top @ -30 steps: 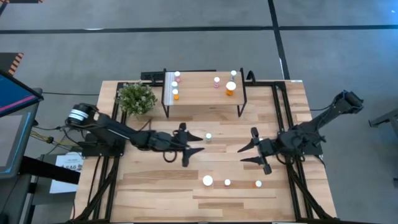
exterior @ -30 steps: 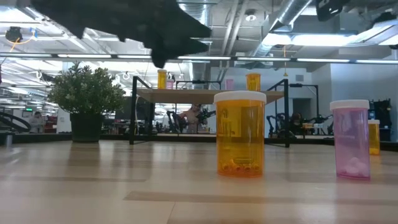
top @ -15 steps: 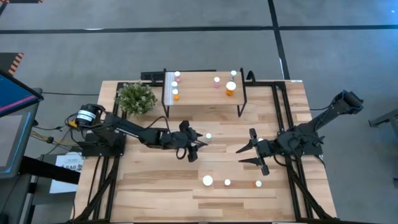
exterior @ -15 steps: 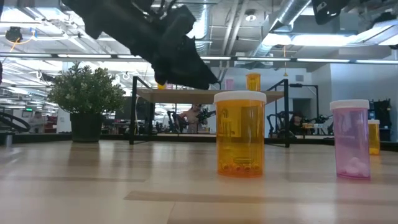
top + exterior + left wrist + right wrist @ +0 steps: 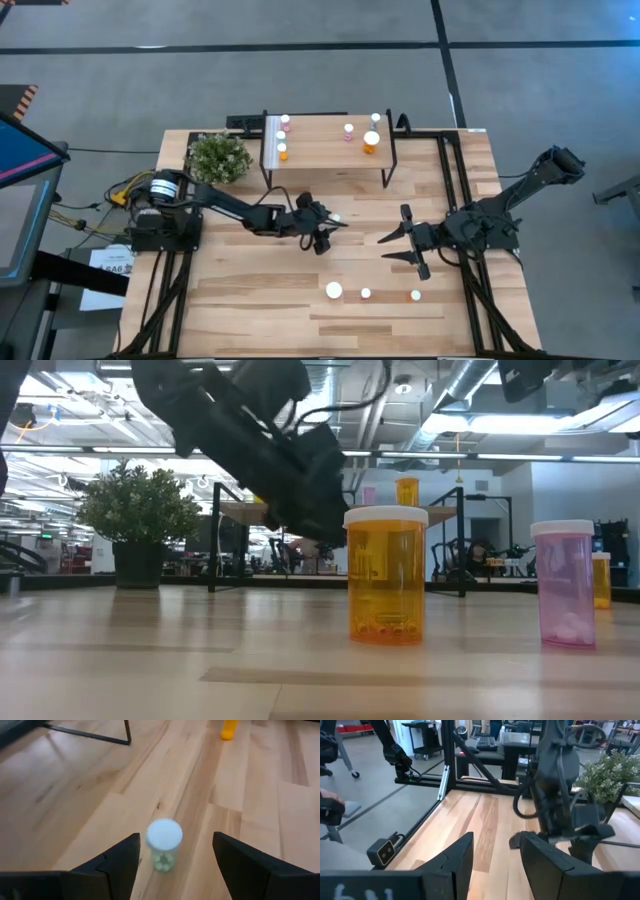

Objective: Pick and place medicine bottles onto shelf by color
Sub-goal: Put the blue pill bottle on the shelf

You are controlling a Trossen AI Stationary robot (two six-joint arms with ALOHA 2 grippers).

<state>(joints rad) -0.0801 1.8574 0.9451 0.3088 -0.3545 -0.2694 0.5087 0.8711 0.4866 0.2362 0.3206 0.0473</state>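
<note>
From above, the left tool (image 5: 322, 228) reaches toward the table's (image 5: 250, 300) centre, fingers spread and empty, just beside a small green bottle (image 5: 335, 217) standing at about one o'clock from it. The right tool (image 5: 400, 240) hovers at three o'clock from centre, fingers parted and holding nothing, apparently waiting. The shelf (image 5: 320, 150) stands at twelve o'clock with bottles already sorted at both ends, which leaves its middle board free. Three more bottles (image 5: 365, 293) wait in a row at six o'clock, well apart from both arms.

At table height, a wide orange bottle (image 5: 386, 573) and a pink bottle (image 5: 567, 583) stand upright in front, the left arm (image 5: 260, 450) dark above them, and a plant (image 5: 140, 525) sits at nine o'clock.

The left wrist view shows the green bottle (image 5: 164, 845) upright between the spread fingers (image 5: 120, 865), untouched, likely lined up so that closing would grip its body. Bare wood surrounds it, so there is room to descend.

The right wrist view shows its own fingers (image 5: 460, 857) parted and empty, facing the other arm (image 5: 560, 795) across open table.
</note>
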